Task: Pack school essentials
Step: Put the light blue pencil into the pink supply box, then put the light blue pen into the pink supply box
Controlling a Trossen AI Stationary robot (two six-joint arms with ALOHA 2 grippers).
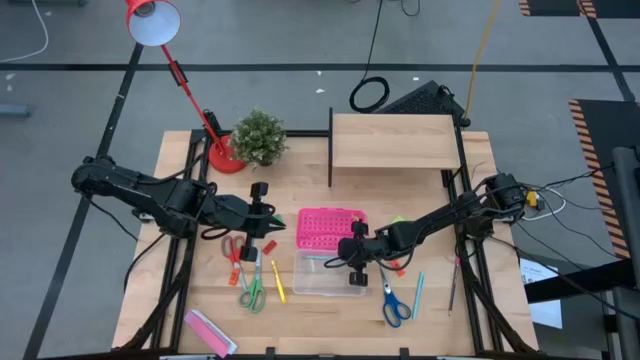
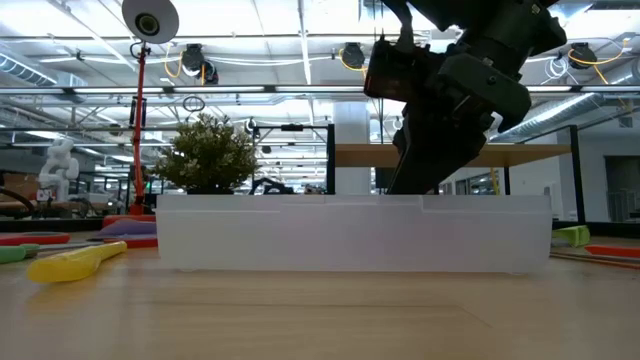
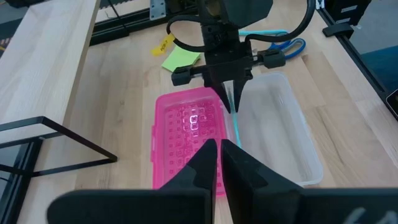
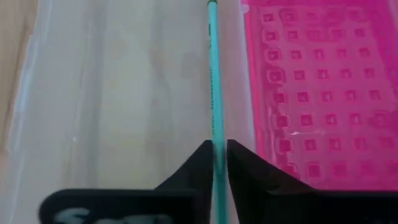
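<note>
The wooden table [image 1: 310,305] holds a clear box [image 1: 330,273] with its pink lid [image 1: 330,229] lying just behind it. The right gripper [image 1: 357,264] hangs over the box. Its fingers [image 4: 239,168] are opening around a thin teal pencil [image 4: 213,93], which points down into the box near the pink lid. The left gripper [image 1: 264,222] waits left of the lid, with its fingers almost closed and nothing in them. Red scissors [image 1: 234,250], green scissors [image 1: 251,292] and blue scissors [image 1: 393,306] lie on the table beside the box.
</note>
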